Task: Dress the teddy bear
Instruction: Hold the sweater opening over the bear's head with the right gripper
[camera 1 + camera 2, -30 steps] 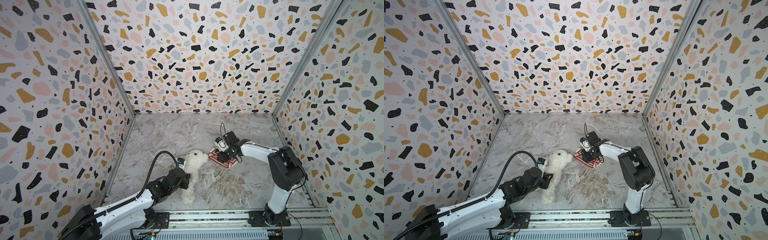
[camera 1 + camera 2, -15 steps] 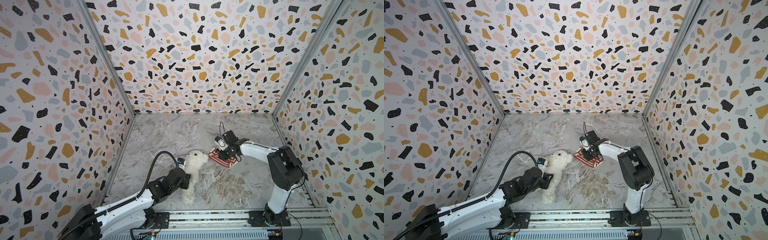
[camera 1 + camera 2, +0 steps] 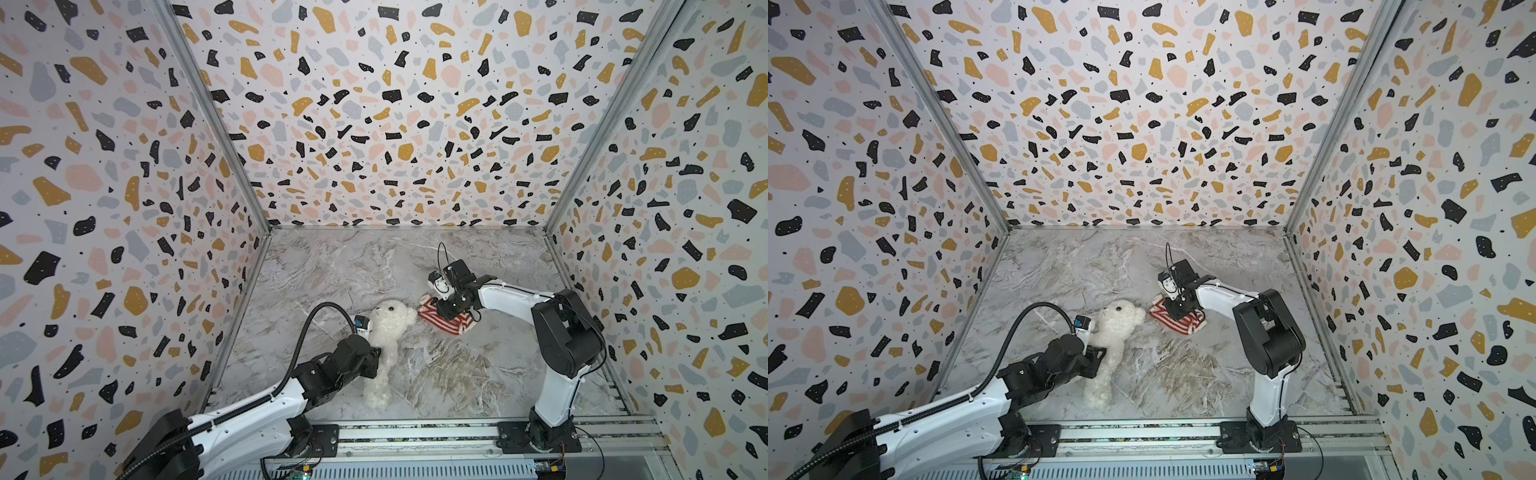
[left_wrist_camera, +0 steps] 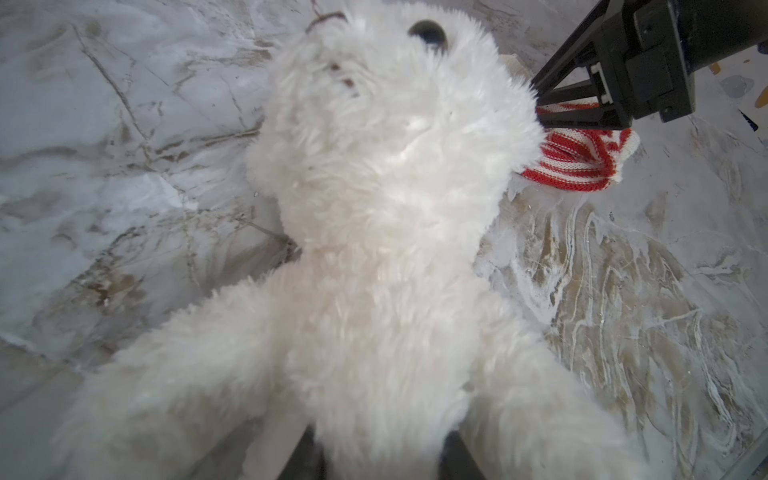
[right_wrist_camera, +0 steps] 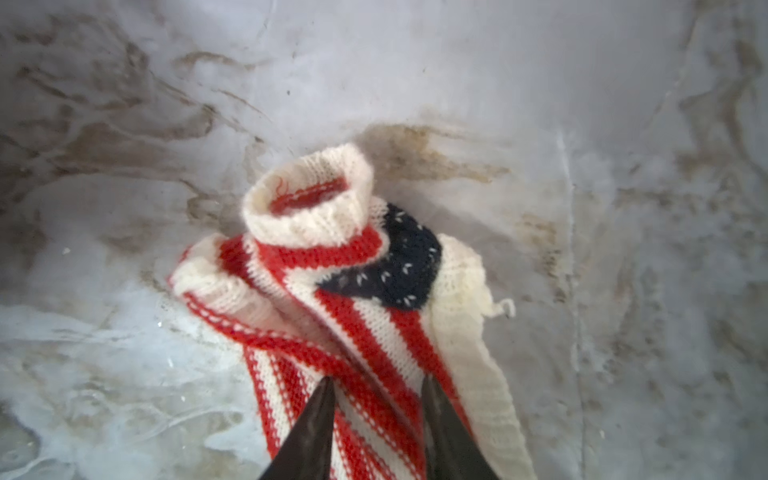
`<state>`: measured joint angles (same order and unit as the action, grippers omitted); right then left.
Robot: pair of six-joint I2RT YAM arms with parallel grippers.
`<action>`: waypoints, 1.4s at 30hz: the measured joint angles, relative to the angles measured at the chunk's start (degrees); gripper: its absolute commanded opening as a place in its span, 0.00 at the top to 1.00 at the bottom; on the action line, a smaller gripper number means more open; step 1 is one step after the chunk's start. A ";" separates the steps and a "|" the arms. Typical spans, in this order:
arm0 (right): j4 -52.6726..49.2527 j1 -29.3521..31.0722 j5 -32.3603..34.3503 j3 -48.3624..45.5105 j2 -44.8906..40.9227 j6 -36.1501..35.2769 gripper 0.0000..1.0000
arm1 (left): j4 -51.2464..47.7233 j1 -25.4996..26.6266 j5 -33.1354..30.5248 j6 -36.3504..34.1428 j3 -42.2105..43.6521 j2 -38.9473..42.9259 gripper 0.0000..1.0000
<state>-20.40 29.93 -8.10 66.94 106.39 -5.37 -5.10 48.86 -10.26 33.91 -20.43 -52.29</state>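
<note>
We're barely started: left gripper (image 3: pixel 375 357) clamps the teddy bear (image 3: pixel 388 328), right gripper (image 5: pixel 376 382) is closing on the sweater (image 5: pixel 353 266), nothing's on yet.

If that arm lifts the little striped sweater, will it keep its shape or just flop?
Probably flop: the striped sweater is soft knit, already bunched into folds between the fingers. Likely light, being small and thin. Its rough yarn should grip rather than slip.

Right gripper (image 5: pixel 378 380): jaws draw in from a wider gap and are still closing on a fold of the striped sweater (image 5: pixel 357 307). Sweater was a flat diamond a second ago. Now it is bunched and rumpled under the gripper, collar standing up.
</note>
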 measured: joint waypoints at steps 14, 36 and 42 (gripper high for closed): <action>0.04 -0.09 -2.34 -0.48 0.33 -2.69 0.81 | -0.52 0.00 -0.02 -0.02 0.00 -0.09 0.68; 0.48 1.57 -2.80 -2.40 -7.45 -0.92 1.00 | -2.27 0.55 3.54 -3.32 -3.78 -4.44 0.73; 1.42 2.47 -3.15 -3.04 -9.70 0.83 1.00 | -3.80 5.77 7.06 -7.85 -8.37 -9.92 0.82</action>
<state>-18.98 32.40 -11.25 63.90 96.68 -4.54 -8.91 54.63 -3.20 26.06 -28.80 -62.22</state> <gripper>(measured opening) 0.043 0.212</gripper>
